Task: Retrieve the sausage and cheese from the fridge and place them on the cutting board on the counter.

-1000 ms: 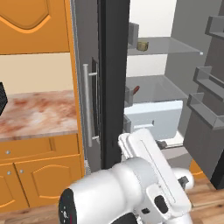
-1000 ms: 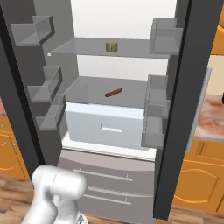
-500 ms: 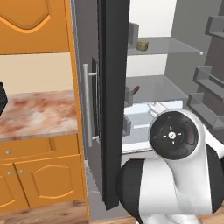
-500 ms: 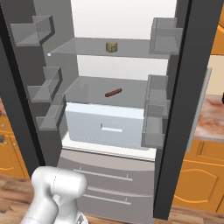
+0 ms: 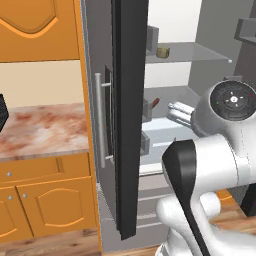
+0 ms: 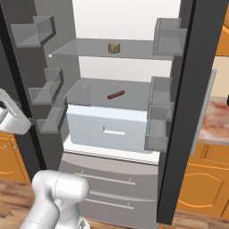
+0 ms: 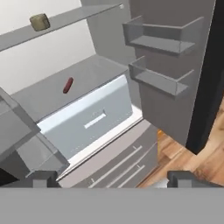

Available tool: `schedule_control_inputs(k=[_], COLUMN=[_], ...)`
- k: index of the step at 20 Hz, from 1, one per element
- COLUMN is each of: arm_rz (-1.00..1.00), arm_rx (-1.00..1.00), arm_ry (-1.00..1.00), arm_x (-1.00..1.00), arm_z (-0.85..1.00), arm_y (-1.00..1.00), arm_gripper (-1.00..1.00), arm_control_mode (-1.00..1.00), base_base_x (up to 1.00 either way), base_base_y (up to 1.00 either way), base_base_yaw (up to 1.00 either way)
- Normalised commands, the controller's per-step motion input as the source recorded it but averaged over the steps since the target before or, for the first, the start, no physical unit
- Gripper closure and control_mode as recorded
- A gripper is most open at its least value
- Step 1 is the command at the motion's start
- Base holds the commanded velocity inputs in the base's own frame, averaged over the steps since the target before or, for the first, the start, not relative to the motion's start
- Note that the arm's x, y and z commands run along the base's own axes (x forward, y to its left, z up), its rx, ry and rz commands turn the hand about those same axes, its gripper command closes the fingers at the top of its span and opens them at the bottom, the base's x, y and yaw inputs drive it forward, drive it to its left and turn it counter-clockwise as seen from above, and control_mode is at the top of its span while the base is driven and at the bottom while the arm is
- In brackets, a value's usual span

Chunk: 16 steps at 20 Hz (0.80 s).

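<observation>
We list the fridge (image 6: 112, 174) first, as our landmark: grey, both doors swung wide, door bins on either side. On its upper glass shelf (image 6: 89, 47) we find the cheese (image 6: 114, 48), a small tan chunk near the shelf's middle. One level below, on the shelf above the pale drawer (image 6: 107, 129), we find the sausage (image 6: 116, 95), a short red-brown cylinder lying slantwise and well apart from the cheese. Outside the fridge, to its left in the left base view, we note the counter (image 5: 45, 130), pink marbled stone over orange cabinets. The gripper (image 7: 113, 179) hangs in front of the fridge interior with its jaws spread wide and empty; we see just the tips in the hand view, so how near it is to the shelves we cannot fairly judge.
</observation>
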Motion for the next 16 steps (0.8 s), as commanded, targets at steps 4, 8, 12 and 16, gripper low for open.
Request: schedule_control_inputs(k=[4,8,12,16], arm_rz=[0.27,0.26,0.25,0.21], arm_rx=[0.16,0.32,0.27,0.17], arm_ry=[0.11,0.01,0.0,-0.01], arm_x=[0.55,0.58,0.64,0.63], arm_z=[0.0,0.0,-0.15,-0.61], arm_y=[-0.46,-0.54,-0.38,-0.04], arm_gripper=[-1.0,-1.0,-1.0,-1.0], arm_control_mode=[-1.0,-1.0,-1.0,-1.0], base_base_x=[0.0,0.0,0.0,0.0], base_base_y=[0.0,0.0,0.0,0.0], base_base_yaw=[0.0,0.0,0.0,0.0])
